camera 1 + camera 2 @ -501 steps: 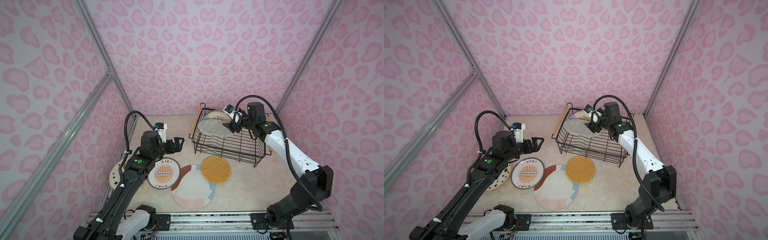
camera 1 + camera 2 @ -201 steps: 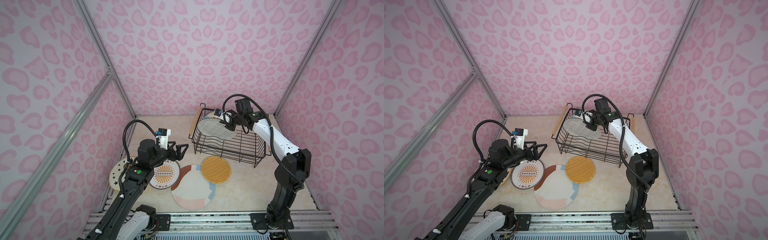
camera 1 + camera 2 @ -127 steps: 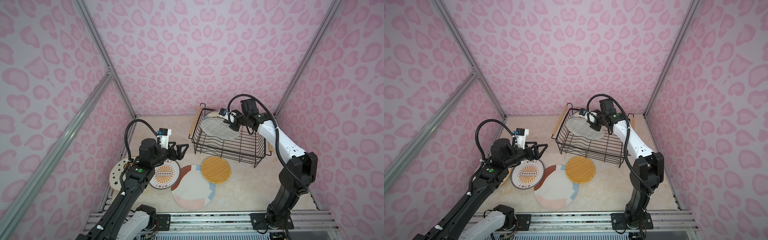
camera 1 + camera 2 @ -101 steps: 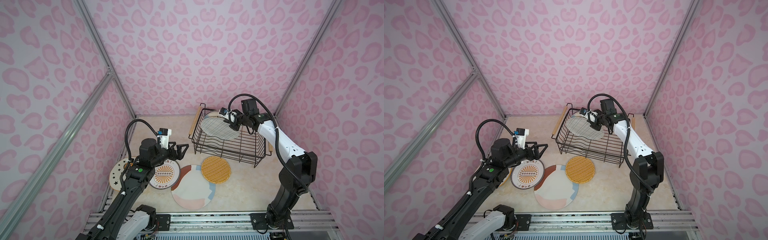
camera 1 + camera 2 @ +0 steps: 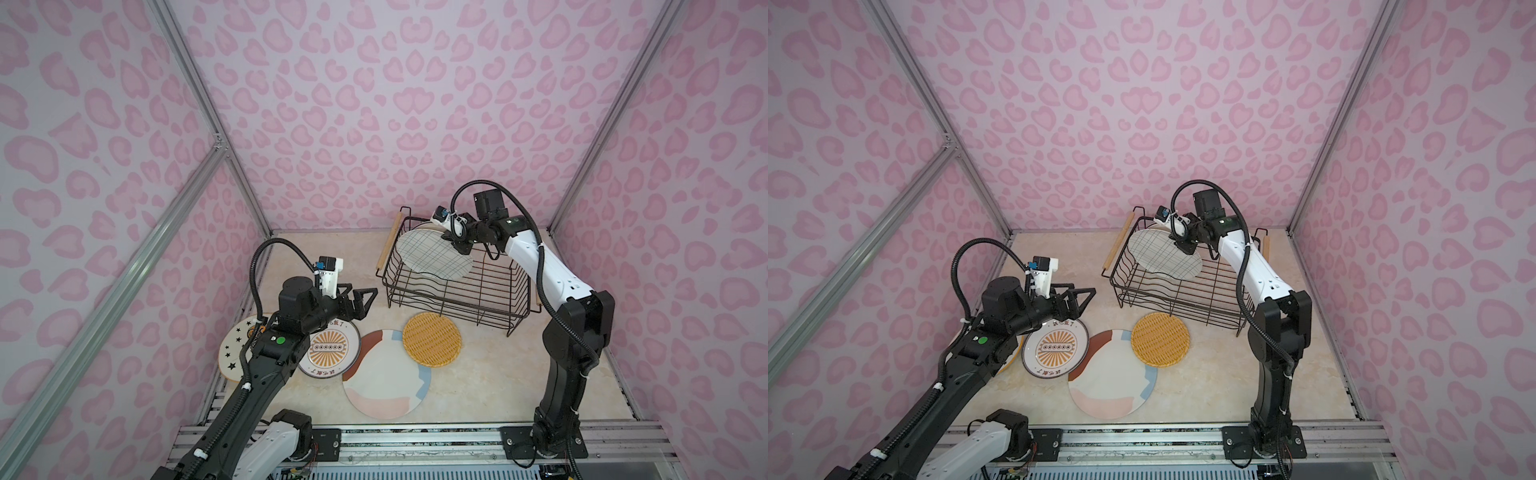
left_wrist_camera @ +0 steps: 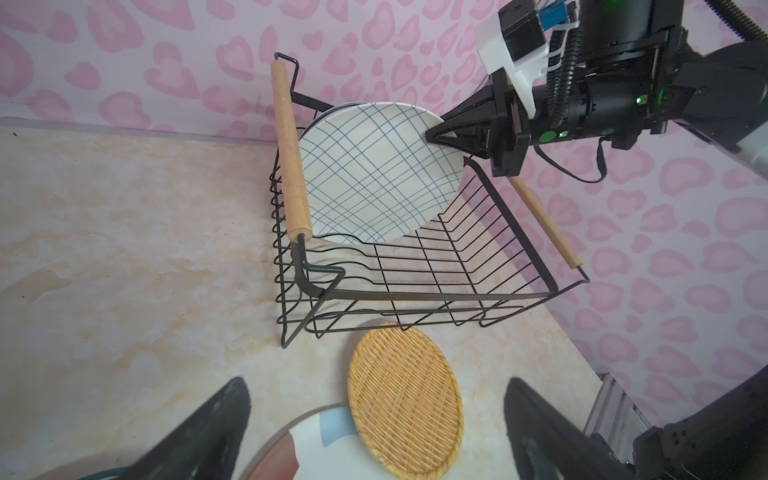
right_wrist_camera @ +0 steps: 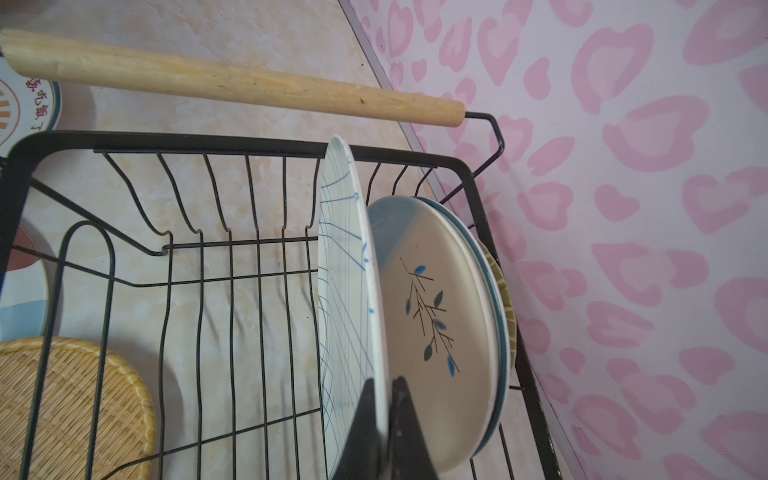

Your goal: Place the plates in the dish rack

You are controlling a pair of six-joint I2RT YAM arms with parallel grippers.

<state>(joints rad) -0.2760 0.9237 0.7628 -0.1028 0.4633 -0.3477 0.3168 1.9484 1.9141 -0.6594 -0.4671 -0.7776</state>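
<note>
The black wire dish rack (image 5: 457,291) (image 5: 1183,291) (image 6: 415,274) (image 7: 208,249) stands at the back right. My right gripper (image 5: 456,246) (image 5: 1182,246) (image 6: 434,137) (image 7: 386,399) is shut on the rim of the grid-line plate (image 5: 432,257) (image 5: 1163,255) (image 6: 374,178) (image 7: 345,270), which stands tilted at the rack's far end. Behind it lean a blue-cream plate (image 7: 436,311) and a yellow-green weave plate (image 7: 506,307). On the table lie the orange weave plate (image 5: 432,338) (image 6: 407,403), pastel plate (image 5: 386,374), sunburst plate (image 5: 328,347) and star plate (image 5: 232,351). My left gripper (image 5: 360,297) (image 5: 1076,297) (image 6: 376,386) hovers open above them, holding nothing.
Pink patterned walls close in the table on three sides, and the rack's far end sits close to the back wall. A metal rail (image 5: 415,436) runs along the front edge. The rack's near slots hold no plates.
The right arm has shifted its pose over the rack and closed on the grid-line plate, which has barely moved. The left gripper has edged forward over the sunburst plate and stays open.
</note>
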